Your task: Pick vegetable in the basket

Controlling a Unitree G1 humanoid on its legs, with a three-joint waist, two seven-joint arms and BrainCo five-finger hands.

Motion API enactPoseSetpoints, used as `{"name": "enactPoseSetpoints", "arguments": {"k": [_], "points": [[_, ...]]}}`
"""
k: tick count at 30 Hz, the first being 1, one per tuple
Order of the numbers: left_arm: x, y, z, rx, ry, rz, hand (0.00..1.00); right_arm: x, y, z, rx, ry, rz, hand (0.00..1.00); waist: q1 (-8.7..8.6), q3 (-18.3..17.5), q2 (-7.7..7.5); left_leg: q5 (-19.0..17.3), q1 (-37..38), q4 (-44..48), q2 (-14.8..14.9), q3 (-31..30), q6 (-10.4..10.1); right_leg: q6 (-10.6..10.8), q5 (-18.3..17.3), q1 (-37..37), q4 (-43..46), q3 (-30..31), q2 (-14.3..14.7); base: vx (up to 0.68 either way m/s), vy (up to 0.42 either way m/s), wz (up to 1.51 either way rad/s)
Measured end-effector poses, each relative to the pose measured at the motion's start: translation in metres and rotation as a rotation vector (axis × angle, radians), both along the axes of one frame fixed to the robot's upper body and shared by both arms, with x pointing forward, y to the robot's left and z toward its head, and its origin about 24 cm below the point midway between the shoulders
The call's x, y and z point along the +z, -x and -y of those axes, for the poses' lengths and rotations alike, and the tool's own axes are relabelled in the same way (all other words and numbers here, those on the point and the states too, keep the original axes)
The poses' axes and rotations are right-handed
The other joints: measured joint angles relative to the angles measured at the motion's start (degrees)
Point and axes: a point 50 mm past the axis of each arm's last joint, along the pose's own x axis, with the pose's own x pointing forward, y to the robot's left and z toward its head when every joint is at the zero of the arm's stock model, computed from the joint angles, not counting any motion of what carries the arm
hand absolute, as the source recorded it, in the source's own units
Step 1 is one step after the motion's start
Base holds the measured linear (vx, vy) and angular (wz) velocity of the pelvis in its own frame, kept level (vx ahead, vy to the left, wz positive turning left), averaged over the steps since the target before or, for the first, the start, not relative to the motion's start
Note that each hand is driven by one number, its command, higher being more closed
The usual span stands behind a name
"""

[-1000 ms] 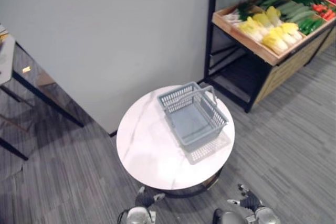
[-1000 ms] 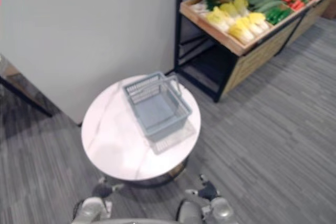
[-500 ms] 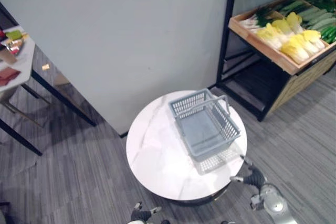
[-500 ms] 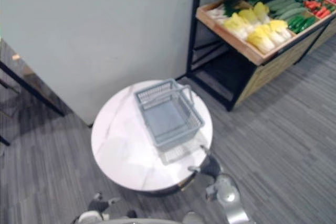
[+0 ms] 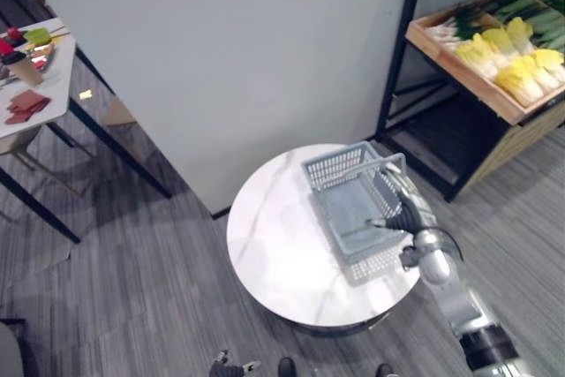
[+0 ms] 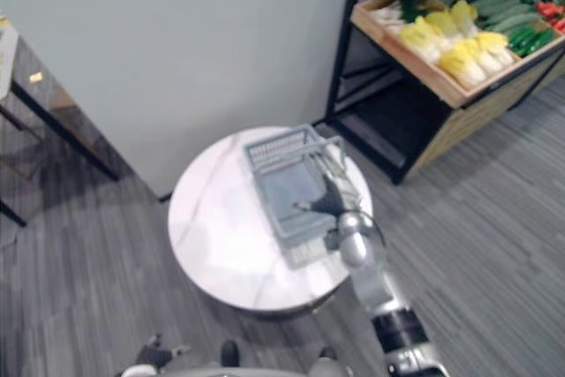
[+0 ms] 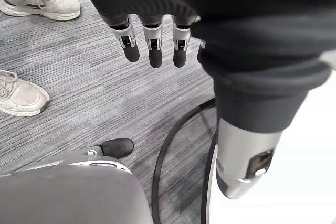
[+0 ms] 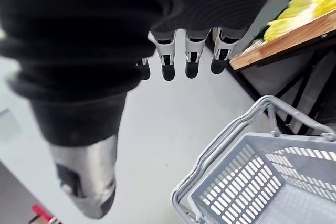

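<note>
Right hand [image 5: 406,215] hovers over the right-side rim of the grey basket [image 5: 339,165], its arm [image 5: 459,302] stretched up from the lower right and across the table's edge. The wrist view shows its fingers [image 8: 167,61] straight and side by side, with the thumb [image 8: 84,177] held apart from them. The hand is spread and has hold of nothing. The basket's handle [image 8: 247,120] lies under the fingertips, clear of them. The left hand [image 7: 226,35] hangs low beside the robot, fingers straight and relaxed and pointing at the grey carpet [image 5: 132,289], likewise with nothing in it.

A tall pale wall panel [image 5: 238,59] stands behind everything. In front of it is a round white marble table [image 5: 274,253], and the basket sits on the right half of it, its mesh walls upright and its grey floor showing.

The vegetables are well apart from the hand, in a slanted wooden tray [image 5: 459,75] on a rack at the upper right. Yellow-white cabbages [image 5: 521,79] lie at its near end, with long green vegetables [image 5: 530,11] beyond them. The rack's black post [image 5: 397,50] stands between the table and the tray.

At the far left a small white side table [image 5: 53,77] carries some red and green items, too small to make out. A person's pale sneakers [image 7: 42,1] stand on the carpet near the left hand.
</note>
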Motion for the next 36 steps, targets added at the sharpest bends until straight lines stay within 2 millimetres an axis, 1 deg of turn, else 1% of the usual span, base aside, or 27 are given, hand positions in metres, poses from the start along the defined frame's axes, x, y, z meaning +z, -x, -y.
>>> {"name": "enactPoseSetpoints", "arguments": {"k": [2, 3, 4, 6, 7, 8, 9, 10, 12, 13, 14, 15, 16, 17, 18, 19, 21, 22, 23, 26, 31, 33, 36], "points": [[0.001, -0.002, 0.000, 0.007, 0.003, 0.013, 0.00, -0.002, -0.025, 0.001, -0.017, 0.074, -0.053, 0.00, 1.74, 0.67, 0.17, 0.54, -0.76, 0.00, -0.11, -0.88, 0.08, -0.04, 0.58, 0.01, -0.41, -1.00, -0.03, -0.02, 0.002, 0.24], [0.001, -0.002, 0.000, 0.008, 0.003, 0.013, 0.00, -0.001, -0.031, 0.002, -0.022, 0.094, -0.065, 0.00, 2.07, 1.01, 0.27, 0.69, -0.99, 0.00, -0.18, -1.19, 0.19, -0.03, 0.60, 0.00, -0.41, -1.35, -0.11, -0.02, 0.005, 0.27], [0.001, -0.003, -0.001, 0.009, 0.001, 0.015, 0.00, 0.005, -0.043, 0.005, -0.033, 0.131, -0.077, 0.00, 2.53, 2.26, 0.43, 1.13, -1.49, 0.00, -0.38, -2.15, 0.24, -0.02, 0.66, 0.00, -0.35, -2.14, -0.27, -0.04, 0.007, 0.31], [0.002, -0.006, -0.002, 0.027, 0.006, 0.032, 0.00, 0.020, -0.063, 0.015, -0.067, 0.215, -0.077, 0.00, 3.26, 5.00, 0.64, 1.91, -2.61, -0.01, -0.47, -3.46, 0.20, -0.23, 0.95, -0.37, -0.36, -3.28, -0.30, -0.06, 0.005, 0.32], [0.003, -0.007, -0.002, 0.036, 0.008, 0.039, 0.00, 0.025, -0.068, 0.019, -0.081, 0.236, -0.074, 0.00, 3.51, 5.73, 0.68, 2.10, -3.04, -0.01, -0.47, -3.82, 0.16, -0.25, 0.97, -0.55, -0.33, -3.69, -0.29, -0.07, 0.001, 0.28], [0.003, -0.007, -0.003, 0.043, 0.010, 0.043, 0.00, 0.033, -0.075, 0.028, -0.112, 0.273, -0.075, 0.00, 4.29, 6.57, 0.70, 2.62, -4.27, -0.03, -0.46, -4.46, 0.19, -0.41, 1.09, -1.43, -0.25, -4.31, -0.27, -0.06, -0.002, 0.34], [0.004, -0.008, -0.002, 0.042, 0.010, 0.045, 0.00, 0.043, -0.082, 0.036, -0.137, 0.299, -0.076, 0.00, 4.43, 7.72, 0.85, 3.12, -5.36, -0.04, -0.51, -5.42, 0.17, -0.45, 1.15, -1.85, -0.19, -5.28, -0.29, -0.05, -0.001, 0.34], [0.004, -0.008, -0.002, 0.042, 0.010, 0.047, 0.00, 0.048, -0.085, 0.040, -0.149, 0.310, -0.077, 0.00, 4.48, 8.33, 0.91, 3.39, -5.77, -0.04, -0.55, -5.64, 0.06, -0.45, 1.15, -2.11, -0.09, -5.66, -0.34, -0.04, 0.000, 0.40], [0.004, -0.010, 0.000, 0.052, 0.025, 0.056, 0.00, 0.069, -0.092, 0.060, -0.210, 0.347, -0.054, 0.00, 4.66, 10.80, 1.59, 3.95, -6.77, -0.05, -0.84, -7.26, 0.10, -0.46, 1.15, -2.28, 0.14, -7.16, -0.60, -0.04, 0.007, 0.33], [0.003, -0.009, 0.000, 0.053, 0.029, 0.054, 0.00, 0.074, -0.093, 0.063, -0.222, 0.350, -0.044, 0.00, 4.64, 10.94, 1.77, 4.05, -7.22, -0.07, -0.94, -7.50, 0.16, -0.46, 1.15, -2.55, 0.18, -7.47, -0.68, -0.03, 0.015, 0.27], [0.003, -0.010, 0.002, 0.041, 0.030, 0.056, 0.00, 0.086, -0.096, 0.071, -0.247, 0.369, -0.023, 0.00, 4.41, 11.19, 2.22, 4.38, -8.22, -0.19, -1.17, -8.44, 0.24, -0.46, 1.14, -3.27, 0.48, -8.02, -0.90, -0.03, 0.020, 0.20], [0.004, -0.013, 0.003, 0.030, 0.031, 0.067, 0.00, 0.097, -0.097, 0.080, -0.278, 0.369, -0.004, 0.00, 4.63, 11.68, 2.54, 4.65, -8.98, -0.27, -1.25, -8.61, 0.21, -0.46, 1.14, -4.04, 0.80, -8.15, -1.02, -0.04, 0.020, 0.18], [0.005, -0.014, 0.004, 0.024, 0.031, 0.072, 0.00, 0.103, -0.098, 0.085, -0.296, 0.362, 0.006, 0.00, 4.68, 11.97, 2.76, 4.80, -9.33, -0.27, -1.31, -8.67, 0.23, -0.46, 1.14, -4.35, 0.92, -8.24, -1.08, -0.04, 0.011, 0.08], [0.005, -0.015, 0.005, 0.017, 0.032, 0.074, 0.00, 0.112, -0.098, 0.094, -0.331, 0.348, 0.021, 0.00, 4.77, 12.69, 3.07, 4.93, -9.75, -0.28, -1.36, -8.71, 0.31, -0.48, 1.13, -4.90, 1.32, -8.26, -1.24, -0.04, 0.002, 0.07], [0.005, -0.015, 0.006, 0.006, 0.033, 0.074, 0.00, 0.122, -0.098, 0.102, -0.359, 0.344, 0.047, 0.00, 4.77, 13.11, 3.47, 5.15, -10.43, -0.31, -1.45, -8.75, 0.35, -0.48, 1.13, -5.63, 1.57, -8.33, -1.37, -0.03, -0.003, 0.03], [0.005, -0.015, 0.007, 0.001, 0.034, 0.073, 0.00, 0.127, -0.097, 0.106, -0.374, 0.339, 0.063, 0.00, 4.78, 13.49, 3.63, 5.19, -10.55, -0.33, -1.49, -8.75, 0.36, -0.48, 1.13, -5.86, 1.76, -8.29, -1.46, 0.00, 0.000, 0.00], [0.004, -0.016, 0.010, -0.019, 0.037, 0.072, 0.00, 0.144, -0.094, 0.124, -0.429, 0.357, 0.099, 0.00, 4.64, 14.14, 4.36, 5.54, -11.86, -0.34, -1.36, -8.77, 0.57, -0.46, 1.12, -7.58, 2.70, -7.92, -1.85, 0.00, 0.000, 0.00], [0.004, -0.016, 0.010, -0.023, 0.038, 0.071, 0.00, 0.149, -0.093, 0.129, -0.446, 0.362, 0.109, 0.00, 4.59, 14.20, 4.45, 5.67, -12.29, -0.33, -1.39, -8.74, 0.69, -0.46, 1.12, -8.13, 2.90, -7.83, -1.95, -0.02, -0.014, -0.07], [0.004, -0.016, 0.011, -0.015, 0.046, 0.074, 0.00, 0.156, -0.090, 0.138, -0.485, 0.360, 0.123, 0.00, 4.59, 14.72, 4.55, 5.76, -12.57, -0.25, -1.40, -8.46, 0.77, -0.46, 1.12, -8.91, 3.50, -7.36, -2.10, -0.01, -0.006, -0.08], [0.005, -0.018, 0.011, -0.004, 0.053, 0.087, 0.00, 0.161, -0.085, 0.154, -0.551, 0.349, 0.117, 0.00, 4.22, 15.26, 4.55, 5.77, -12.88, -0.27, -1.74, -7.73, 0.75, -0.47, 1.13, -10.06, 3.70, -5.62, -2.06, -0.01, -0.005, -0.15], [0.006, -0.023, 0.012, -0.008, 0.053, 0.103, 0.00, 0.163, -0.086, 0.153, -0.542, 0.347, 0.132, 0.00, 4.06, 15.36, 4.71, 5.68, -12.90, -0.24, -1.53, -6.74, 0.63, -0.49, 1.16, -10.90, 3.79, -4.41, -1.91, 0.00, -0.025, -0.14], [0.008, -0.028, 0.012, -0.012, 0.054, 0.119, 0.00, 0.164, -0.086, 0.151, -0.540, 0.337, 0.139, 0.00, 4.01, 15.37, 4.70, 5.60, -12.90, -0.13, -1.42, -6.64, 0.52, -0.50, 1.16, -10.92, 3.76, -4.35, -1.81, 0.00, 0.000, 0.00], [0.008, -0.030, 0.013, -0.016, 0.054, 0.121, 0.00, 0.166, -0.087, 0.149, -0.537, 0.327, 0.145, 0.00, 4.10, 15.38, 4.68, 5.55, -12.90, -0.10, -1.17, -6.47, 0.46, -0.50, 1.17, -11.04, 3.78, -4.05, -1.86, 0.00, -0.004, -0.01]]}}
